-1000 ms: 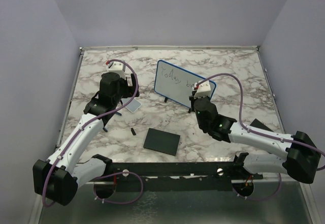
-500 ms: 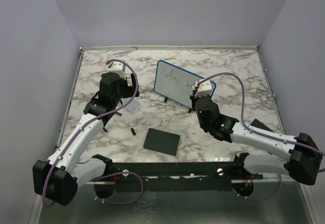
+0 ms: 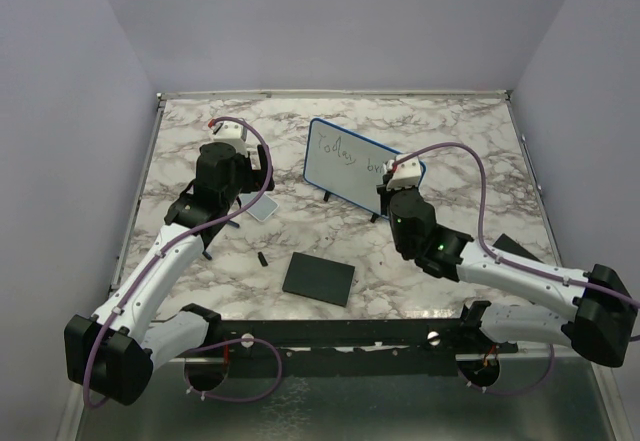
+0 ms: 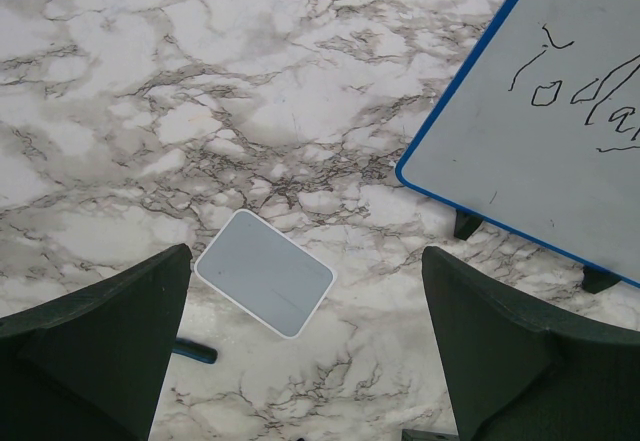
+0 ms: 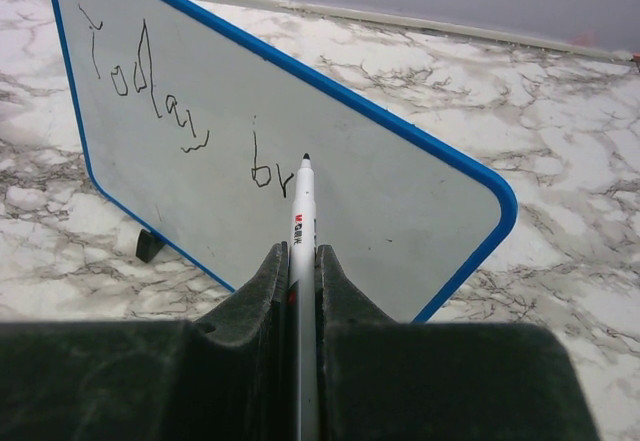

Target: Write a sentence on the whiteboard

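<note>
Clamping the slim white marker between the dark fingers of my right gripper, I have shifted slightly along the whiteboard since a second ago, and its black tip is now just beside the letters "br". My left gripper hangs with jaws wide apart over a small pale tile on the marble table. Farther, that smooth board with thin blue rim and rounded corners stands tilted on black feet, and the sentence reads only "Today br".
</note>
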`<move>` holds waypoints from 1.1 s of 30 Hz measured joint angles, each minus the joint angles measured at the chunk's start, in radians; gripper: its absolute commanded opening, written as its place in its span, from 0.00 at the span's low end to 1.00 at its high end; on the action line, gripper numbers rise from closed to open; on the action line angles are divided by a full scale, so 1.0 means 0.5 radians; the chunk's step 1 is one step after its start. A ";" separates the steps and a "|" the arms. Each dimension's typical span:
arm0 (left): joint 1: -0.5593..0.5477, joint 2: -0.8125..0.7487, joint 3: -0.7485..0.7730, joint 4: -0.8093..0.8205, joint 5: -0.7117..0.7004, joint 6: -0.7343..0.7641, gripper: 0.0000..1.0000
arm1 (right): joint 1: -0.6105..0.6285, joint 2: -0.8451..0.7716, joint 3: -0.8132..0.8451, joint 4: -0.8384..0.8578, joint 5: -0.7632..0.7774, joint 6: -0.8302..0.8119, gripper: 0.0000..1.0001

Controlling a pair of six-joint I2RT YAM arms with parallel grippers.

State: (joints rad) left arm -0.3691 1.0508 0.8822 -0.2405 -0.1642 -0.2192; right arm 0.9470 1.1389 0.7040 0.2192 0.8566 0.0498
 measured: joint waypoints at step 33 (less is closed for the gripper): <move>0.000 0.000 0.000 0.000 0.001 0.000 0.99 | -0.039 0.108 0.000 0.085 0.043 -0.019 0.00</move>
State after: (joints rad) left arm -0.3691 1.0508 0.8822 -0.2405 -0.1638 -0.2192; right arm 0.9276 1.1931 0.7040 0.2615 0.8783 0.0402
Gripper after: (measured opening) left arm 0.988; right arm 0.112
